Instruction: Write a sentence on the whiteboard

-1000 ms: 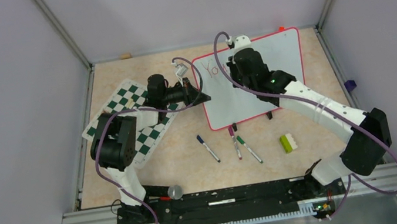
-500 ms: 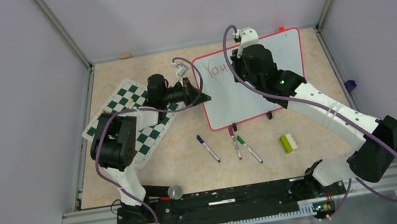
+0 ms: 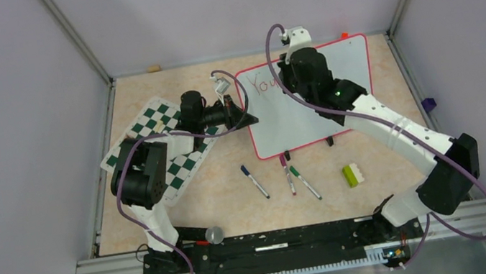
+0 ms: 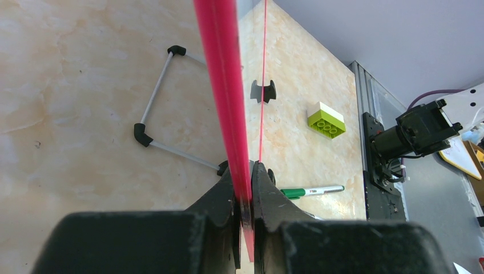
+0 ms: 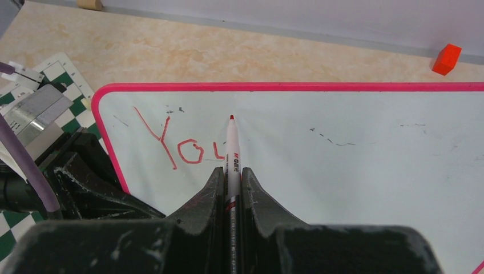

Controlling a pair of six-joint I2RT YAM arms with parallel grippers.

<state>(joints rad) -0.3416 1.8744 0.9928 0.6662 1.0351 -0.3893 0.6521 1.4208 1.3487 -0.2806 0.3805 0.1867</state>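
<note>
Whiteboard (image 3: 324, 114): pink-framed, upper centre of the top view, on the table (image 3: 218, 184), small black feet at its lower edge. Left end effector (image 4: 245, 174): closed on the board's left frame edge. Its wrist view shows the pink edge pinched between both jaws, a contact the top view half hides under the arm. Right end effector (image 5: 232, 171): closed on a red marker (image 5: 232, 148), whose tip points at the board just right of the red lettering "You" (image 5: 177, 145). Whether the tip touches the surface cannot be told. The lettering reads clearly in the right wrist view; from above it is faint but readable, at the board's upper left. Top view: chess mat (image 3: 152, 132) left of the board, three loose markers (image 3: 287, 174) below it. Lime brick (image 3: 353, 175): lower right, also seen from the left wrist. Wire stand (image 4: 154, 123): left wrist view only. Red cube (image 5: 446, 59): upper right of the right wrist view.
</note>
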